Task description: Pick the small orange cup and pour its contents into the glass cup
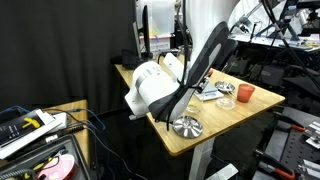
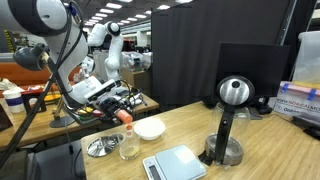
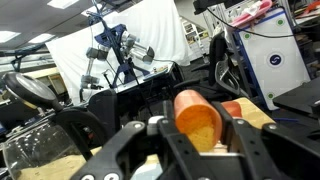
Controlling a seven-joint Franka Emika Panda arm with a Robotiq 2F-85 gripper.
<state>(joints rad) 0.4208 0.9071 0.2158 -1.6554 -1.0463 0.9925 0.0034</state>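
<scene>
Claw [image 3: 196, 140] is pinching the tiny plain orange plastic cup [image 3: 197, 116], one finger on each side; in the wrist view the cup looks tipped. In an exterior view that small orange cup [image 2: 124, 116] is off the table, just above the short clear glass tumbler [image 2: 129, 146]; can't tell if it's directly over the rim. White round bowl [image 2: 149, 128] sits just beside the glass, shiny metal dish [image 2: 100, 147] on its other side. Flat grey scale [image 2: 175, 162] is near the glass, towards the middle of the table.
</scene>
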